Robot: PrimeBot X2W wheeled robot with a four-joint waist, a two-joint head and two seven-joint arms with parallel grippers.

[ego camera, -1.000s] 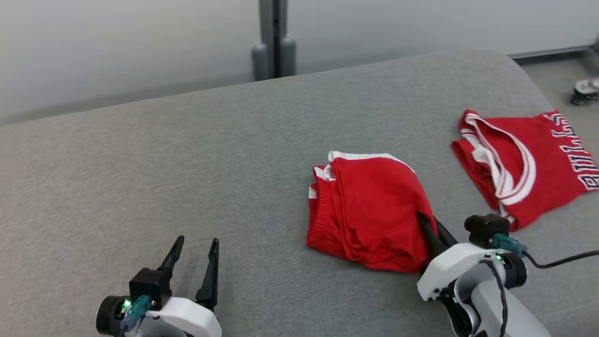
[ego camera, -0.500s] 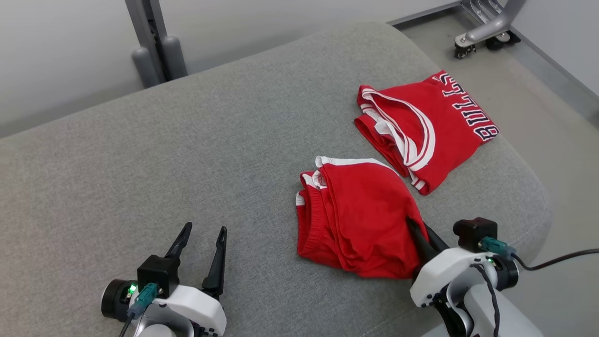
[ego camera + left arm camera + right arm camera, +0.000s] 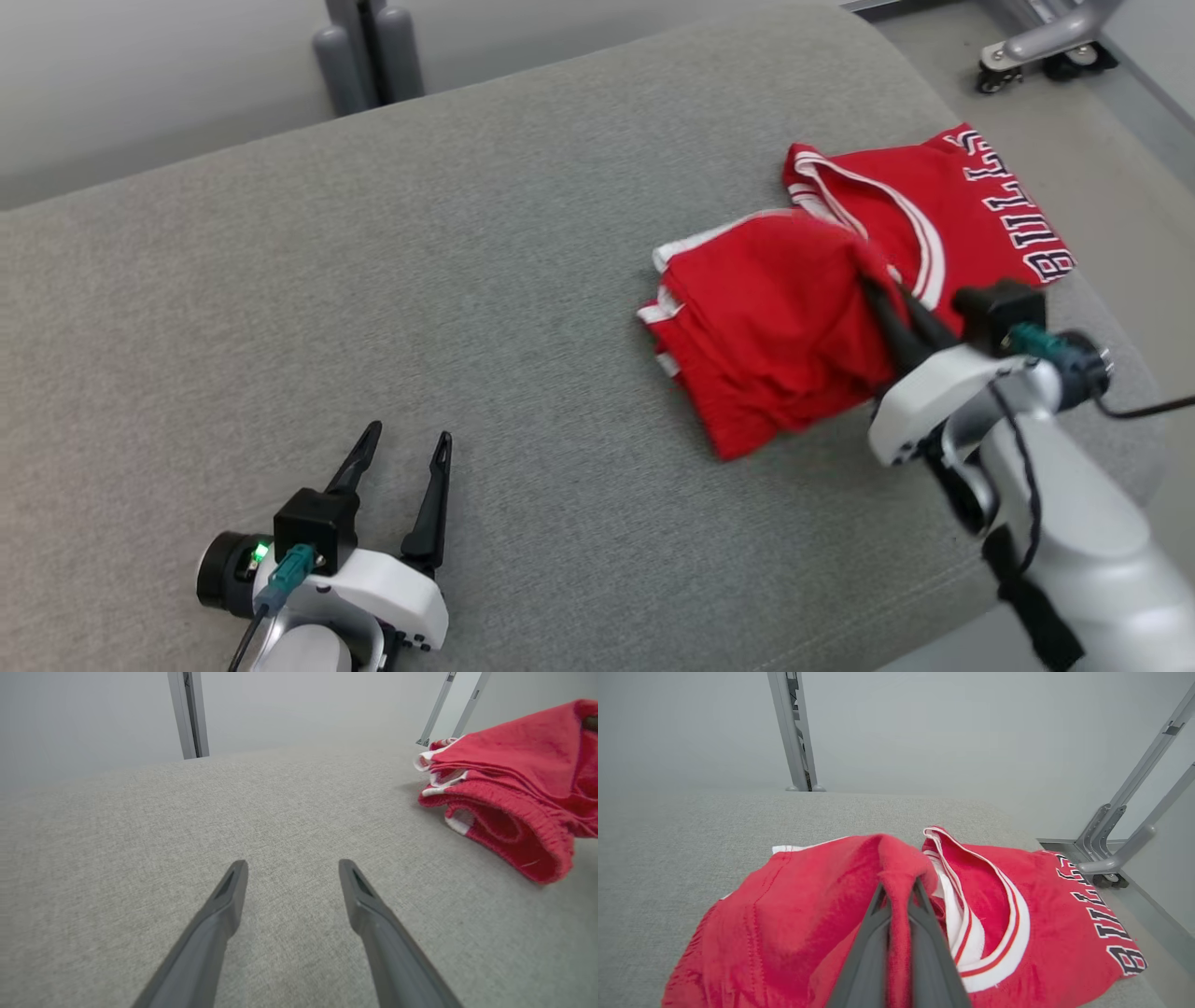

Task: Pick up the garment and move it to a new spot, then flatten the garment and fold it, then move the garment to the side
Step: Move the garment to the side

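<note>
The garment [image 3: 766, 327], folded red shorts with white trim, hangs partly lifted at the right of the grey cushion [image 3: 373, 280]. My right gripper [image 3: 873, 285] is shut on a bunched fold at its right edge. In the right wrist view that red fold is pinched between the fingers of the right gripper [image 3: 899, 889], and the garment [image 3: 794, 914] drapes down to the left. Its elastic waistband end [image 3: 509, 812] shows at the right of the left wrist view. My left gripper [image 3: 408, 437] rests open near the cushion's front left, and between its fingers [image 3: 293, 865] is only bare fabric.
A red jersey [image 3: 971, 196] with BULLS lettering lies flat just behind and right of the held garment, close to the cushion's rounded right edge. A grey metal post [image 3: 369, 47] stands behind the cushion. A wheeled frame foot [image 3: 1036, 51] sits on the floor at far right.
The head camera has shifted. My right gripper has lifted the garment's edge and carried it away from me toward the jersey, which it now overlaps. The left gripper has also moved, and sits slightly lower.
</note>
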